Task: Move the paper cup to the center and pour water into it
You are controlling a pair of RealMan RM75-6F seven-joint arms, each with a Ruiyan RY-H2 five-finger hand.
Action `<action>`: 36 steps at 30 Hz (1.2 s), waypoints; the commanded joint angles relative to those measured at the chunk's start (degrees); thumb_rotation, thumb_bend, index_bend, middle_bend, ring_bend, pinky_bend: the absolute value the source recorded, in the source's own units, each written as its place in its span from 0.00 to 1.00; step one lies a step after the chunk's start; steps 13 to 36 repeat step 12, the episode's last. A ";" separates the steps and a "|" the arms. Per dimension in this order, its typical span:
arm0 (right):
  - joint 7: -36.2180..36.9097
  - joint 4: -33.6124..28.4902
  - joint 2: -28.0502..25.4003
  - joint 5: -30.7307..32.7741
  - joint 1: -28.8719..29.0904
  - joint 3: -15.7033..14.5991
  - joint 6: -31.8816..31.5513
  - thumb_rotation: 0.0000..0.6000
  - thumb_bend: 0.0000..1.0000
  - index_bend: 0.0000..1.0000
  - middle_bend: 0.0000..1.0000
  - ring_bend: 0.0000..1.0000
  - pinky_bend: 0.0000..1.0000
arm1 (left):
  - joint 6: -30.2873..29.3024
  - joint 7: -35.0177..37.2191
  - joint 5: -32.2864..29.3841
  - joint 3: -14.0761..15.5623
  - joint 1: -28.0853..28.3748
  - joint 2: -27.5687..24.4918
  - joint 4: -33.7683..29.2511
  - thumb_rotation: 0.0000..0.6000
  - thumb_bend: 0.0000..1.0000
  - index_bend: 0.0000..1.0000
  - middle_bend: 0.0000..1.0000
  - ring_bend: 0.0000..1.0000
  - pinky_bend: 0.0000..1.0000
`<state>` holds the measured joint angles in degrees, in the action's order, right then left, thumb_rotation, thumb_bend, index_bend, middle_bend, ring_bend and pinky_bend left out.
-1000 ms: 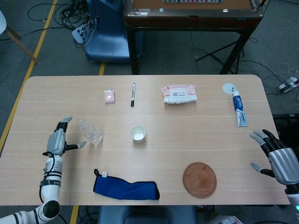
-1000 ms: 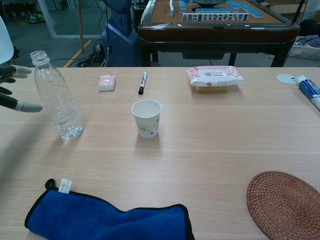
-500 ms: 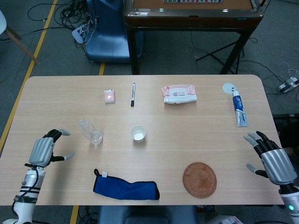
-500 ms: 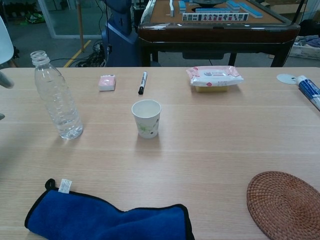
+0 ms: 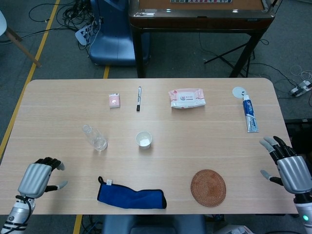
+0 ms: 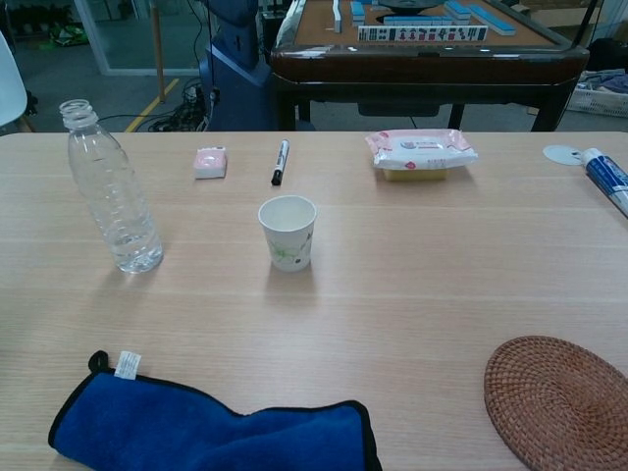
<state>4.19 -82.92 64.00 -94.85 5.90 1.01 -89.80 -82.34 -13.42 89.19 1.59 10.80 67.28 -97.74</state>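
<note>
A white paper cup [image 5: 144, 139] [image 6: 287, 232] stands upright near the middle of the table. Left of it an uncapped clear plastic bottle [image 5: 94, 137] [image 6: 109, 187] stands upright with a little water at its bottom. My left hand [image 5: 37, 176] hovers at the table's front left corner, well away from the bottle, its fingers apart and holding nothing. Over the right edge of the table my right hand [image 5: 287, 165] is held with fingers spread and nothing in it. Neither hand shows in the chest view.
A blue cloth [image 5: 130, 196] lies at the front edge, a round woven coaster [image 5: 208, 187] to its right. Along the back lie a pink eraser [image 5: 114, 100], a black marker [image 5: 138, 98], a wipes pack [image 5: 186, 97] and a toothpaste tube [image 5: 250, 113].
My left hand has drawn back from near the bottle toward the front left corner, leaving the chest view. The right hand has barely shifted. Cup and bottle stay put.
</note>
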 commanded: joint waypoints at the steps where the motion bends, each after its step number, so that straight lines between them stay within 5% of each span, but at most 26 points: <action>1: -0.15 0.13 0.08 0.26 0.03 0.08 0.27 1.00 0.00 0.18 0.16 0.08 0.32 | 0.35 -3.72 -0.50 1.03 -1.14 -0.93 -1.74 1.00 0.05 0.53 0.53 0.40 0.46; 36: -0.56 0.44 0.26 0.33 0.13 -0.02 0.88 1.00 0.00 0.18 0.16 0.08 0.32 | 2.44 -5.75 -2.06 0.49 -0.87 0.47 -0.08 1.00 0.05 0.53 0.52 0.40 0.47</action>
